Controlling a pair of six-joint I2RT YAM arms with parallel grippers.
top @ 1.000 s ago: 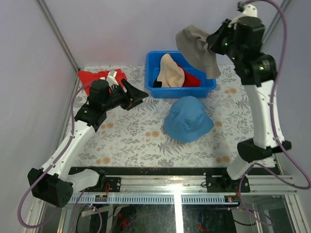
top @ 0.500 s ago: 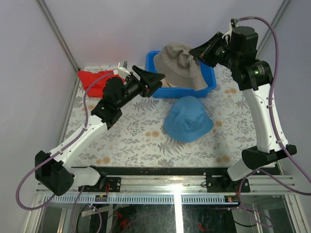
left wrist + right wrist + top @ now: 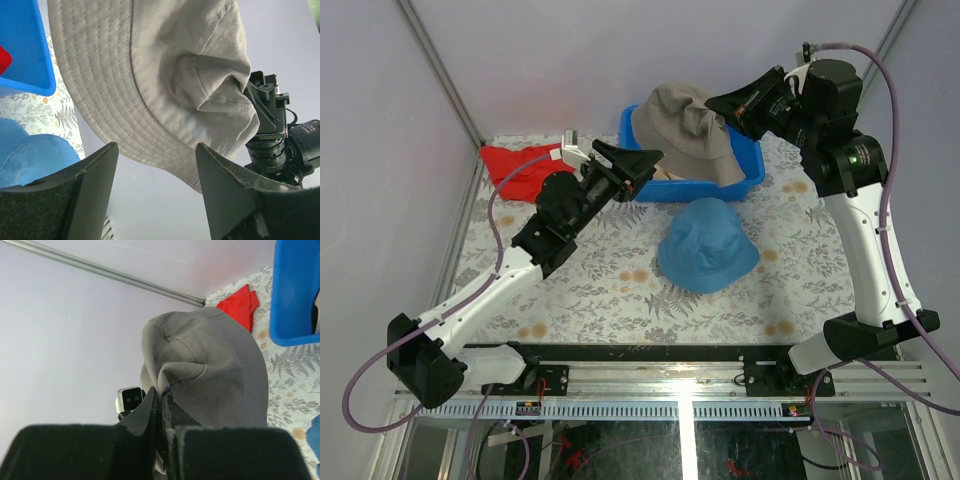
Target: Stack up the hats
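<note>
Your right fingers (image 3: 145,417) pinch the grey-khaki hat (image 3: 685,125) by its crown above the blue bin (image 3: 752,170). Your left fingers (image 3: 85,200) gape beside its brim, apparently clear of it. The blue hat (image 3: 707,245) lies on the tabletop (image 3: 600,280).

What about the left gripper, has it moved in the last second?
Yes. The left gripper moved right, from the flat red cloth toward the blue plastic bin.

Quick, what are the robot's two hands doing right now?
Left hand: open, holding nothing.
Right hand: closed, pinching the grey hat.
</note>
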